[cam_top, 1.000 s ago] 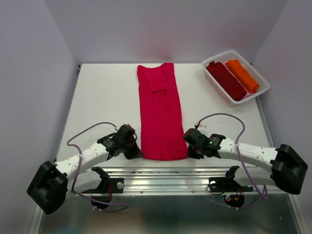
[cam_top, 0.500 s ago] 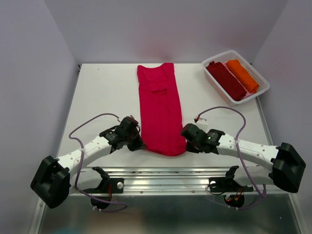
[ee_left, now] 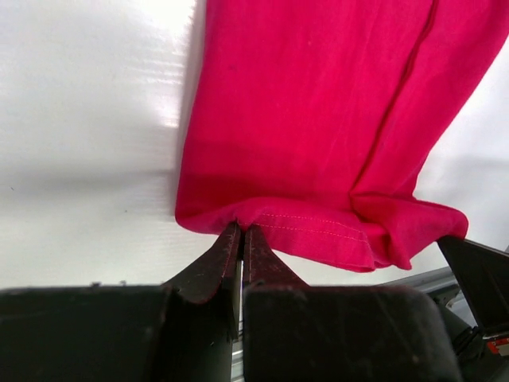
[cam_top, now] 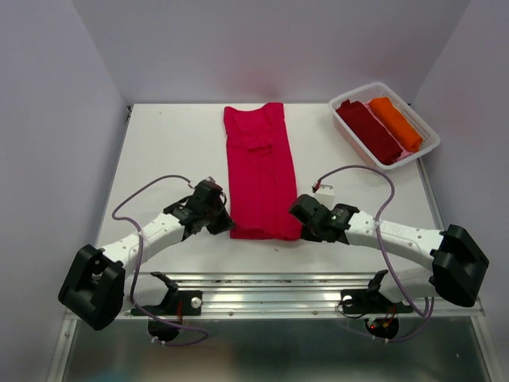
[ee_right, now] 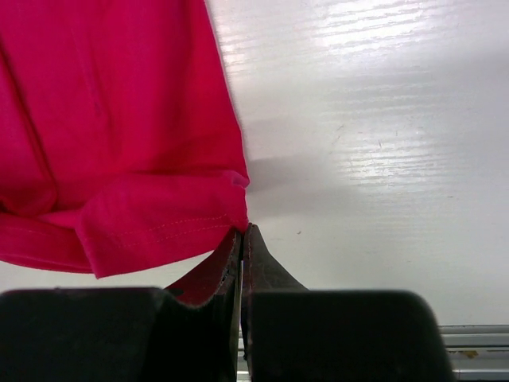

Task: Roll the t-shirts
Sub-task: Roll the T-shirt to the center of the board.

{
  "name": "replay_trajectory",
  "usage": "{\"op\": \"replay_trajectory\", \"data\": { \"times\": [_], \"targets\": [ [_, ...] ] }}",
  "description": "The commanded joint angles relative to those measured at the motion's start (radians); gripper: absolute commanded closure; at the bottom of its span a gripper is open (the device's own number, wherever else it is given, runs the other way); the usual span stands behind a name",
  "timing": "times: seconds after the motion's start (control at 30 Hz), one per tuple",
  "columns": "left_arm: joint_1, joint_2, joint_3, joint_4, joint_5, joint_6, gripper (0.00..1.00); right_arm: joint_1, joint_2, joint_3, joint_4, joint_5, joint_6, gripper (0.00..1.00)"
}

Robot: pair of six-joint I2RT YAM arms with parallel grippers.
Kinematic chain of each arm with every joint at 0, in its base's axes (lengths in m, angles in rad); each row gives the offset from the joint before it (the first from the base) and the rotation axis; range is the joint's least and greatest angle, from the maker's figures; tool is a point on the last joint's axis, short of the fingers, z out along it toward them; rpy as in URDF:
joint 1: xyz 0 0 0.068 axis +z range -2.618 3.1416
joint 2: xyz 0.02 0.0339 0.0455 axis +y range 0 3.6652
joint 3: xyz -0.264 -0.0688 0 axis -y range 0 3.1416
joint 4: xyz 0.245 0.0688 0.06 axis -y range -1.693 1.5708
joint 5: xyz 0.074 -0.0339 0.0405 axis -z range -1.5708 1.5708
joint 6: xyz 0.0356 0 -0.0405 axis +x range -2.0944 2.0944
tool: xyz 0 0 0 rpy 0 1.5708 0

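A bright crimson-red t-shirt (cam_top: 260, 171) lies folded into a long strip down the middle of the white table, collar end far, hem end near. Its near hem is folded back over itself. My left gripper (cam_top: 223, 226) is shut on the hem's left corner (ee_left: 238, 221). My right gripper (cam_top: 302, 225) is shut on the hem's right corner (ee_right: 238, 216). A dark maroon rolled shirt (cam_top: 370, 131) and an orange rolled shirt (cam_top: 395, 122) lie side by side in a white basket (cam_top: 351, 150) at the far right.
The white table (cam_top: 167, 151) has a metal rail (cam_top: 270, 282) along its near edge. Purple cables loop from both arms over the table. White walls close in the left, back and right sides.
Both grippers have carried the shirt's near hem away from the rail and folded it over the strip, so the red strip now ends farther from the table's near edge.
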Motion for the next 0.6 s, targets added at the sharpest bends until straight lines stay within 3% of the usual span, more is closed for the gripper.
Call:
{"op": "replay_trajectory", "data": {
  "times": [0.0,0.37,0.57],
  "targets": [
    [0.026,0.015,0.035,0.058,-0.015,0.032,1.00,-0.022,0.018,0.049,0.031,0.049,-0.033,0.99],
    [0.052,0.074,0.053,0.092,-0.010,0.064,1.00,-0.051,0.092,0.081,0.085,0.046,-0.079,0.97],
    [0.055,0.098,0.078,0.112,-0.059,0.066,1.00,-0.080,0.129,0.111,0.125,0.073,-0.117,0.90]
  ]
}}
